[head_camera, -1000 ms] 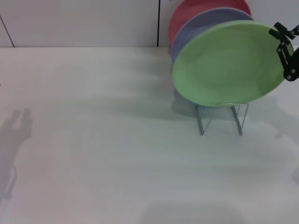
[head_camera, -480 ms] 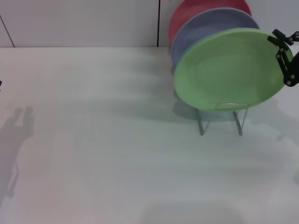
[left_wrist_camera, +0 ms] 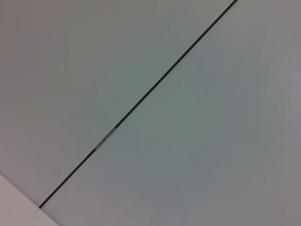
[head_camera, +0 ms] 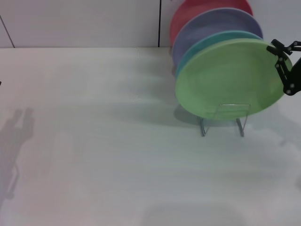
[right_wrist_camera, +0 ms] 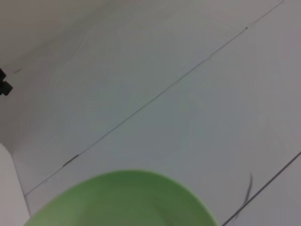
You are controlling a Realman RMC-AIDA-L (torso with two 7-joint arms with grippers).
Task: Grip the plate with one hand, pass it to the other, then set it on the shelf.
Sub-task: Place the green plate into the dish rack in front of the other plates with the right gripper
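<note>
Right gripper (head_camera: 281,52) grips the green plate's (head_camera: 225,77) edge; rack (head_camera: 223,121) mostly hidden.

White table (head_camera: 94,155), wire rack (head_camera: 223,123) standing on it

A light green plate (head_camera: 225,77) fronts turquoise (head_camera: 211,39), lavender (head_camera: 207,26) and red plates (head_camera: 188,12) on a silver rack (head_camera: 223,122) upon a white desk (head_camera: 94,141).

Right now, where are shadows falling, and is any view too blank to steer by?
Head view: an arm-shaped shadow lies on the table at the robot's left, a softer one under the green plate by the rack; right gripper is at the plate's rim. Left wrist view: only a bare wall seam. Right wrist view: plate edge blurred.
</note>
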